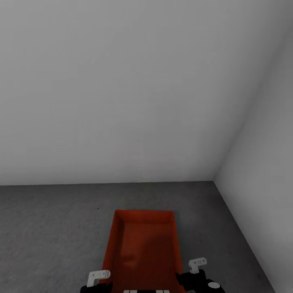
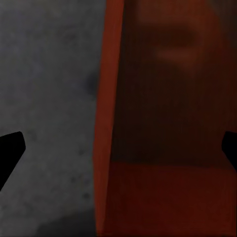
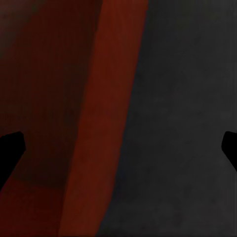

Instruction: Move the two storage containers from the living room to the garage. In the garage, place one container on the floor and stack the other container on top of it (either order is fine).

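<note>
One orange-red storage container (image 1: 142,244) sits low in the head view on the dark grey concrete floor (image 1: 53,219) of the garage, near the corner of two white walls. Its open top shows a bare inside. My left gripper (image 2: 118,148) is open, with its dark fingertips (image 2: 11,150) far apart on either side of the container's left wall (image 2: 106,123). My right gripper (image 3: 118,148) is open in the same way astride the right wall (image 3: 111,123). Both wrists (image 1: 97,280) (image 1: 198,272) flank the bin's near end. The second container is out of view.
A white wall (image 1: 122,89) runs straight ahead and another white wall (image 1: 268,162) closes the right side; they meet in a corner just beyond the bin. Concrete floor stretches off to the left.
</note>
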